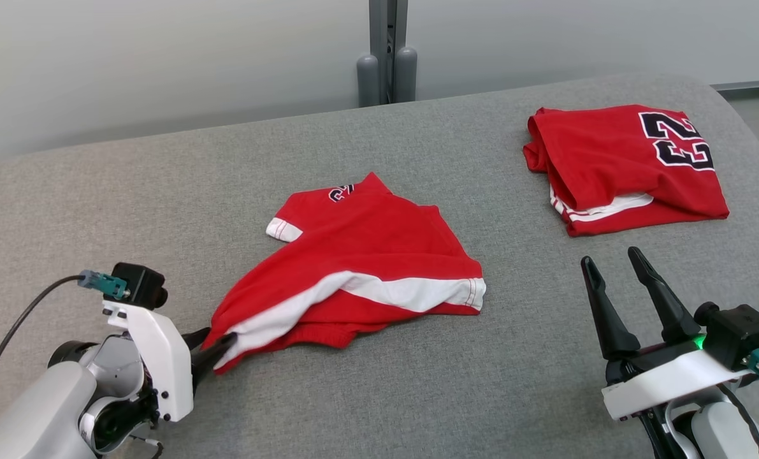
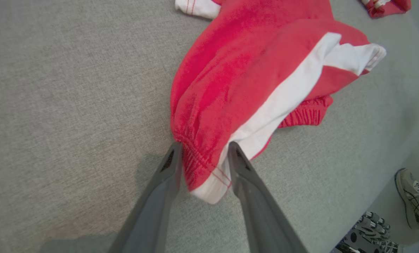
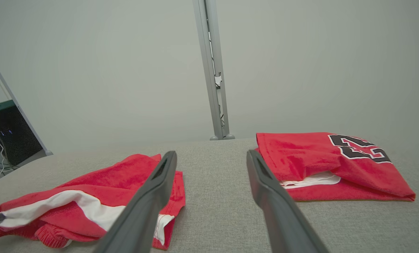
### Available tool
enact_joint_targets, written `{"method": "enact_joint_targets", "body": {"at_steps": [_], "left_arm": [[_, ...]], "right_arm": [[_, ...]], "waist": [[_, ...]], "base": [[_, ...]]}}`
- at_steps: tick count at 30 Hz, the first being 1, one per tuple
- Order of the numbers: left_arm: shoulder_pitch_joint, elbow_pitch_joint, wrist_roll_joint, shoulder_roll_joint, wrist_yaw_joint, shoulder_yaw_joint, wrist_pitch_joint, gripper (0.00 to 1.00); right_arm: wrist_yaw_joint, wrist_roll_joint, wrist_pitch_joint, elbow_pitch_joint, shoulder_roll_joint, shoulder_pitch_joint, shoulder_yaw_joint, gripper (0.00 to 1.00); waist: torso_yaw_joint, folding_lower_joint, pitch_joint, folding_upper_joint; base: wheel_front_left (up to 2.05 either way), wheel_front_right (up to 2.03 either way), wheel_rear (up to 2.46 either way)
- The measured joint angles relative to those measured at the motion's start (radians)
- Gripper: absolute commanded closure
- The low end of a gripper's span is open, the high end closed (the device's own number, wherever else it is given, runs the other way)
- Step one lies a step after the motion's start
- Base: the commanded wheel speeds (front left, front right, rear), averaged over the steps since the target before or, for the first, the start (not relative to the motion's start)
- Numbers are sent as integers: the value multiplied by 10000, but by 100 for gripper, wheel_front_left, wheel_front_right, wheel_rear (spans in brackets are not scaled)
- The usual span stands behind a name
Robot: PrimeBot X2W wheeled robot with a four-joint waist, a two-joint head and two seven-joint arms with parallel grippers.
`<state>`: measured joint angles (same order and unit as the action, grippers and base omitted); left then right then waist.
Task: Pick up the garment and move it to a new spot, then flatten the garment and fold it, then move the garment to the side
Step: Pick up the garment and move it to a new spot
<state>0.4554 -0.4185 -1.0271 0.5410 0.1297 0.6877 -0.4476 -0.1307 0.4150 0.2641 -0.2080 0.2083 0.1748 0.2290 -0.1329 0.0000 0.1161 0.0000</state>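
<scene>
In the head view, my left claw (image 1: 216, 344) sits at the lower left with its tips at the near corner of the crumpled red garment with a white band (image 1: 366, 255), which lies mid-frame on the grey woven fabric surface (image 1: 162, 191). A second, folded red garment with a black number (image 1: 621, 166) rests at the upper right, well apart from the first: two garments in all. My right claw (image 1: 610, 257) stands at the lower right, fingers spread, with nothing between them. A grey metal post (image 1: 387, 51) rises at the top centre against a pale wall. In the left wrist view, my two fingers flank the crumpled garment's stitched corner and both touch the cloth bunched between them; I cannot tell whether they pinch it or just rest on it. One light sports shoe (image 2: 411, 196) of a person shows at the lower right, off the surface. In the right wrist view, my spread fingers point between the two garments, with the post at top centre and a dark rack (image 3: 5, 130) at the left edge.
</scene>
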Motion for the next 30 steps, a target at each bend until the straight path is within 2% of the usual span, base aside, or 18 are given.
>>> {"method": "enact_joint_targets", "body": {"at_steps": [5,11,14,21,24,26,27,30], "left_arm": [[141,50,12,222,0,309,853,0],[400,1413,562,1202,-12,111,2483,0],[298,2038,876,1653,-648,-407,3313,0],[-1111,3427,1277,1866,-2872,-1490,5244,0],[-1900,3739,1191,1455,-3555,-1996,6416,0],[-2167,3781,1198,1300,-3655,-2050,6623,0],[-2692,3820,1271,903,-3921,-2265,6930,0],[-3122,3793,1678,594,-4157,-2359,7045,0]], "right_arm": [[0,12,0,-17,105,-14,65,0],[0,73,0,228,165,-214,-6,0],[0,88,0,399,192,-242,-46,0],[0,19,0,1060,40,-466,-878,0],[0,-228,0,1212,-188,-662,-1133,0],[0,-316,0,1252,-286,-728,-1164,0],[0,-591,0,1243,-428,-873,-1281,0],[0,-761,0,1281,-604,-946,-1522,0]], "waist": [[88,0,-203,0],[169,0,-507,0],[213,0,-645,0],[363,0,-758,0],[425,0,-706,0],[438,0,-681,0],[458,0,-640,0],[471,0,-630,0]], "base": [[0,0,0],[0,0,0],[0,0,0],[0,0,0],[0,0,0],[0,0,0],[0,0,0],[0,0,0]]}}
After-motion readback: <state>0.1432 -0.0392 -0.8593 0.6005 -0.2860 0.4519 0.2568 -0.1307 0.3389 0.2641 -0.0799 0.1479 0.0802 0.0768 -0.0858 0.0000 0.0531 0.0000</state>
